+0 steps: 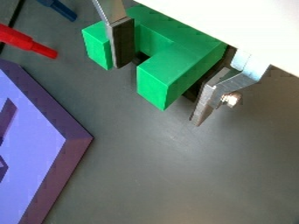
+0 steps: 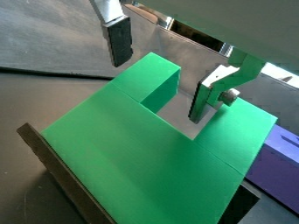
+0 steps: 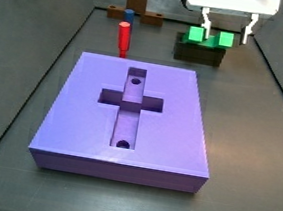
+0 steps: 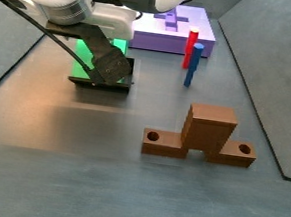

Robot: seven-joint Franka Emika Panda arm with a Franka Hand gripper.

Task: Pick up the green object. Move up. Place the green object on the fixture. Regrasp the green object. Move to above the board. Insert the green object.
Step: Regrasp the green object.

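Gripper (image 3: pixel 224 37) positioned low over the fixture (image 3: pixel 198 52), at the far end of the floor beyond the board (image 3: pixel 128 121). The green object (image 3: pixel 199 34) sits on top of the fixture, with only one arm between the two fingers. In a wrist view, one finger (image 1: pixel 121 42) stands clear of one outer side of the green object (image 1: pixel 156 61), while the other finger (image 1: pixel 214 96) stands by the opposite arm of the U; whether that pad presses the surface cannot be told. In a wrist view from the opposite side, the green object (image 2: pixel 146 144) fills most of the frame, its square notch facing the gripper, with one finger (image 2: pixel 119 40) beyond its edge and one finger (image 2: pixel 212 94) at the notch. The jaws stand wide, roughly the width of the piece. A red peg (image 3: pixel 123 38) stands upright just beyond the board's far edge. A brown wooden piece (image 4: pixel 203 134) rests on the floor, well apart from the fixture (image 4: pixel 105 81).
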